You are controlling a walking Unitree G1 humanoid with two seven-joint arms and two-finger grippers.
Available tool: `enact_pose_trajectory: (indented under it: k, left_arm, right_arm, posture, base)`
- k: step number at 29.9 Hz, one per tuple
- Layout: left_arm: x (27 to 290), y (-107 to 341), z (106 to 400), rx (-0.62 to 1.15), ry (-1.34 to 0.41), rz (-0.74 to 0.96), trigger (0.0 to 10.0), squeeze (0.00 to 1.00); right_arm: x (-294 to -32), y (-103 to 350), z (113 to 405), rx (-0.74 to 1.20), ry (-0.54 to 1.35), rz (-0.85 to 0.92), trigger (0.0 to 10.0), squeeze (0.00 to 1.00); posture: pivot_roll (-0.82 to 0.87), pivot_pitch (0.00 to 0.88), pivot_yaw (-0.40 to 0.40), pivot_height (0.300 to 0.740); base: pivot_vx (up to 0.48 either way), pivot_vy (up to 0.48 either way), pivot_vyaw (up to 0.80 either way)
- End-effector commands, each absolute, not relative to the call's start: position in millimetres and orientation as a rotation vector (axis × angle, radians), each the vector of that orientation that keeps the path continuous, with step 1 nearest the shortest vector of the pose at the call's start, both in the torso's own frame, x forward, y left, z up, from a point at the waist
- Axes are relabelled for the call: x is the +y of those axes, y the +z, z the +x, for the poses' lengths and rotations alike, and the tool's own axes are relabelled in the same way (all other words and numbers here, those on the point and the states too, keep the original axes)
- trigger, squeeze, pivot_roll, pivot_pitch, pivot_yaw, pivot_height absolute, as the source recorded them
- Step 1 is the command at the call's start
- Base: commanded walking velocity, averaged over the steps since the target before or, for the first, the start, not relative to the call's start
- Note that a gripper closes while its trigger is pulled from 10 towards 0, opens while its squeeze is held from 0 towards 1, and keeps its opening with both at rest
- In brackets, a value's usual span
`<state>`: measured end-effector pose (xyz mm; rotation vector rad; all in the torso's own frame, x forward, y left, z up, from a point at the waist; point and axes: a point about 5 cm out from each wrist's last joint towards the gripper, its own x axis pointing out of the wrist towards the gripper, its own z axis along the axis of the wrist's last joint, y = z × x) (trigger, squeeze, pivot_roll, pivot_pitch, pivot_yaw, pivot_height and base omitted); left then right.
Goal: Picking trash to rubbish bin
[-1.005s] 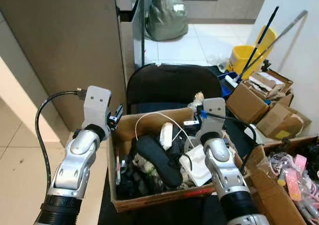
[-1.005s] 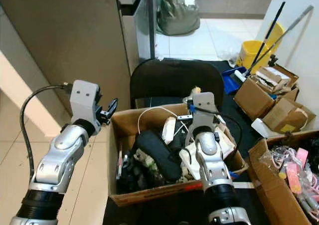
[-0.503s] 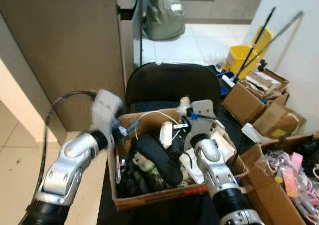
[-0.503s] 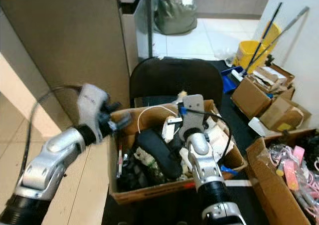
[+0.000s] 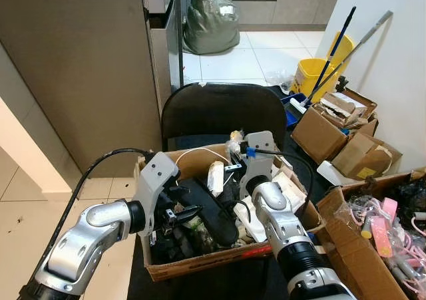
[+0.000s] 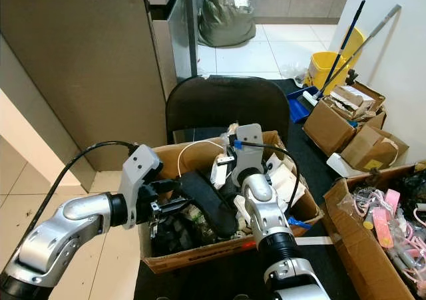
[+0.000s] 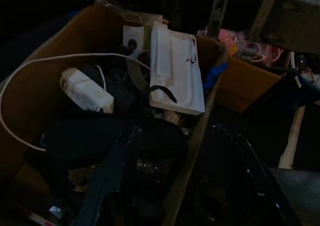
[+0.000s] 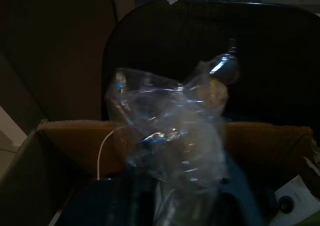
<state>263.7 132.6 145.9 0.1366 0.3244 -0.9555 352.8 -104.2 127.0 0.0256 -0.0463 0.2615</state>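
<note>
Cardboard box of clutter before a black chair; right gripper over the box's rear, fingers clamped on crumpled clear plastic wrapper; left gripper inside box, fingers parted, empty.

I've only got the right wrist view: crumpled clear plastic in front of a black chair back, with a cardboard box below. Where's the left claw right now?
Observer: The left claw is down inside the brown cardboard box, at its left side, with its fingers apart over dark clutter.
Operator: What's lying next to it?
Observer: A long black pouch lies just beside it, toward the middle of the box.
Operator: Anything past the chair?
Observer: A bulging grey-green sack sits on the tiled floor beyond the black chair.
</note>
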Motion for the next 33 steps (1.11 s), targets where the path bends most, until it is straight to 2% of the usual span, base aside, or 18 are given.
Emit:
enact_pose_trajectory:
  k: [1, 4, 5, 6, 11, 12, 13, 14, 17, 19, 20, 21, 24, 25, 26, 27, 29, 33]
  left_arm:
    - [133.0, 144.2, 258.8, 0.352, -0.980, 0.150, 10.0, 0.00]
    - [133.4, 144.0, 258.3, 0.358, -0.983, 0.153, 10.0, 0.00]
    - [133.6, 144.2, 258.1, 0.363, -0.983, 0.153, 10.0, 0.00]
    - [133.8, 144.2, 258.0, 0.365, -0.981, 0.154, 10.0, 0.00]
    - [133.2, 143.6, 257.5, 0.368, -0.981, 0.155, 10.0, 0.00]
    - [132.8, 143.4, 257.3, 0.368, -0.983, 0.156, 10.0, 0.00]
    - [132.8, 143.4, 257.3, 0.368, -0.983, 0.156, 10.0, 0.00]
    - [132.6, 143.1, 257.2, 0.368, -0.984, 0.157, 10.0, 0.00]
    - [133.7, 143.6, 259.2, 0.361, -0.967, 0.166, 10.0, 0.00]
    - [141.0, 144.8, 270.8, 0.332, -0.848, 0.195, 10.0, 0.00]
    - [145.8, 145.1, 277.6, 0.316, -0.772, 0.208, 10.0, 0.00]
    - [145.8, 145.1, 277.6, 0.316, -0.772, 0.208, 10.0, 0.00]
    - [174.1, 148.4, 304.8, 0.263, -0.396, 0.230, 10.0, 0.00]
    - [174.1, 148.4, 304.8, 0.263, -0.396, 0.230, 10.0, 0.00]
    - [182.2, 151.2, 310.2, 0.239, -0.297, 0.222, 10.0, 0.00]
    - [182.2, 151.2, 310.2, 0.239, -0.297, 0.222, 10.0, 0.00]
    - [187.1, 157.3, 314.7, 0.181, -0.212, 0.198, 10.0, 0.00]
    - [182.3, 161.1, 316.2, 0.137, -0.186, 0.164, 10.0, 0.00]
  right_arm:
    - [-104.8, 124.4, 352.4, -0.042, 0.263, 0.036, 10.0, 1.00]
    - [-108.3, 123.9, 353.2, -0.041, 0.234, 0.023, 10.0, 1.00]
    - [-111.0, 123.0, 353.8, -0.033, 0.215, 0.036, 10.0, 0.72]
    - [-114.3, 122.0, 354.1, -0.025, 0.196, 0.059, 10.0, 0.00]
    - [-118.2, 121.5, 351.9, -0.037, 0.213, 0.113, 10.0, 0.00]
    - [-116.7, 122.7, 350.2, -0.052, 0.241, 0.148, 10.0, 0.40]
    - [-116.7, 122.7, 350.2, -0.052, 0.241, 0.148, 10.0, 0.40]
    - [-114.3, 123.1, 348.8, -0.057, 0.268, 0.165, 10.0, 1.00]
    - [-114.2, 124.1, 348.3, -0.064, 0.255, 0.155, 10.0, 1.00]
    - [-131.1, 119.1, 351.9, -0.016, 0.086, 0.282, 10.0, 0.00]
    - [-140.8, 116.1, 352.8, 0.003, -0.002, 0.352, 10.0, 0.00]
    - [-140.8, 116.1, 352.8, 0.003, -0.002, 0.352, 10.0, 0.00]
    - [-169.1, 114.3, 348.6, -0.014, -0.147, 0.421, 10.0, 0.00]
    - [-169.1, 114.3, 348.6, -0.014, -0.147, 0.421, 10.0, 0.00]
    - [-174.9, 117.1, 346.0, -0.042, -0.165, 0.411, 10.0, 0.00]
    - [-174.9, 117.1, 346.0, -0.042, -0.165, 0.411, 10.0, 0.00]
    - [-183.8, 123.0, 338.7, -0.090, -0.166, 0.297, 10.0, 0.00]
    - [-193.1, 124.4, 330.1, -0.122, -0.216, 0.248, 10.0, 0.00]
  posture:
    - [0.02, 0.149, 0.010, 0.740]
    - [0.02, 0.149, 0.010, 0.740]
    - [0.02, 0.149, 0.010, 0.740]
    - [0.02, 0.148, 0.011, 0.740]
    - [0.02, 0.146, 0.013, 0.740]
    - [0.02, 0.144, 0.013, 0.740]
    - [0.02, 0.144, 0.013, 0.740]
    - [0.02, 0.141, 0.013, 0.740]
    - [0.02, 0.141, 0.013, 0.740]
    - [0.02, 0.134, 0.010, 0.740]
    - [0.02, 0.133, 0.009, 0.740]
    - [0.02, 0.133, 0.009, 0.740]
    - [0.01, 0.127, 0.017, 0.740]
    - [0.01, 0.127, 0.017, 0.740]
    - [0.00, 0.122, 0.022, 0.740]
    - [0.00, 0.122, 0.022, 0.740]
    - [0.00, 0.117, 0.026, 0.740]
    - [-0.01, 0.113, 0.027, 0.740]
  base:
    - [0.000, 0.000, 0.00]
    - [0.000, 0.000, 0.00]
    - [0.000, 0.000, 0.00]
    - [0.000, 0.000, 0.00]
    - [0.000, 0.000, 0.00]
    - [0.000, 0.000, 0.00]
    - [0.000, 0.000, 0.00]
    - [0.000, 0.000, 0.00]
    - [0.000, 0.000, 0.00]
    - [0.000, 0.000, 0.00]
    - [0.000, 0.000, 0.00]
    - [0.000, 0.000, 0.00]
    - [0.000, 0.000, 0.00]
    - [0.000, 0.000, 0.00]
    - [0.000, 0.000, 0.00]
    - [0.000, 0.000, 0.00]
    - [0.000, 0.000, 0.00]
    - [0.000, 0.000, 0.00]
